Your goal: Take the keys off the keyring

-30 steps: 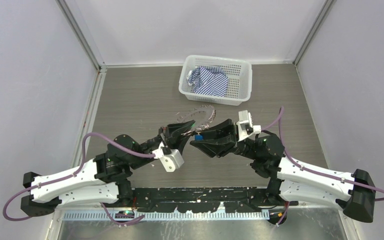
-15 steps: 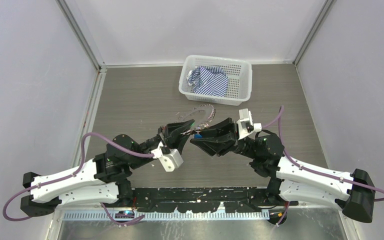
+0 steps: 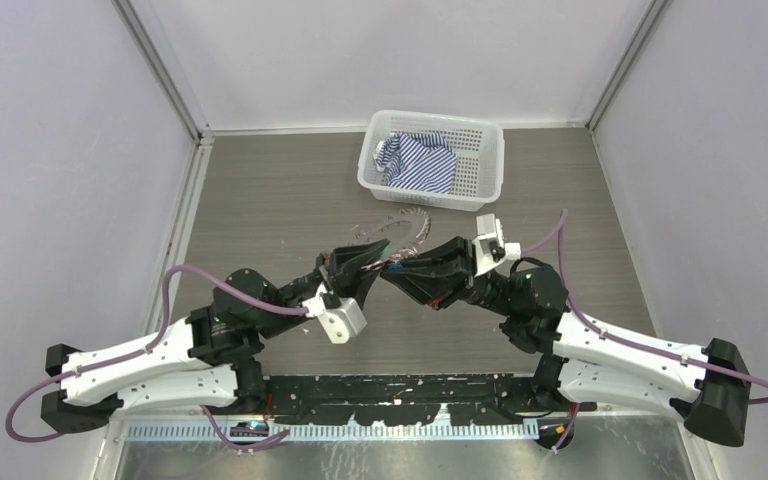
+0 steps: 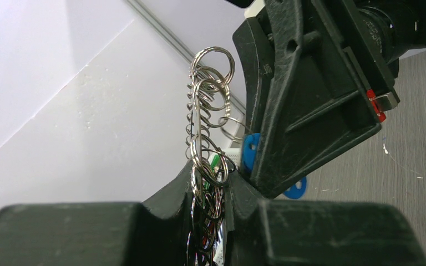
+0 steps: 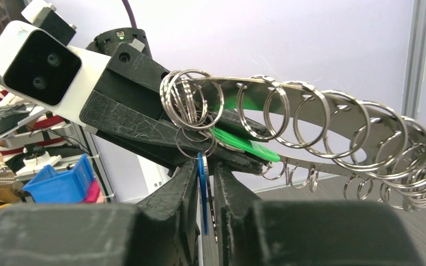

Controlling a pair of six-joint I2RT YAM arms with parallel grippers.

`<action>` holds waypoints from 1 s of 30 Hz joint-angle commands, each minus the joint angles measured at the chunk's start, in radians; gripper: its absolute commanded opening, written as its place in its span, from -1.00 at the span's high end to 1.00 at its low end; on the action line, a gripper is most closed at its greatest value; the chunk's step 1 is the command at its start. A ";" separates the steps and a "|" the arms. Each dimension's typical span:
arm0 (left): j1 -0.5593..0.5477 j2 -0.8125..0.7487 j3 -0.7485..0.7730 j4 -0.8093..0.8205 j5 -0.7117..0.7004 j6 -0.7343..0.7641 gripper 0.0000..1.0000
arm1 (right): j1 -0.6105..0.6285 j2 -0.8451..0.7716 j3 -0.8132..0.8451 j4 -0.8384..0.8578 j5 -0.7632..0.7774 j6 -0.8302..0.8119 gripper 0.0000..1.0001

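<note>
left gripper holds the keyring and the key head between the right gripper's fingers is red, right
Not quite: the key head between the fingers of the right gripper is blue, not red, as the right wrist view shows. The left gripper does hold the keyring.

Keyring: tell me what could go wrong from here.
1. The blue key sits edge-on between the right jaws; it may slip when pulled.
2. The keyring carries many crowded small rings; neighbours may snag.
3. The left jaws pinch the keyring at one spot only, so it could twist.
</note>
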 commanded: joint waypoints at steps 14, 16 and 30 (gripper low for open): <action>-0.006 0.072 -0.226 0.469 -0.326 -0.176 0.99 | -0.008 -0.071 0.425 -1.054 0.143 -0.005 0.98; -0.006 0.103 -0.249 0.508 -0.355 -0.223 0.99 | -0.008 -0.037 0.498 -1.215 0.155 0.030 0.98; -0.007 0.105 -0.448 0.726 -0.295 -0.424 0.99 | -0.008 0.184 0.980 -1.965 0.216 -0.052 0.98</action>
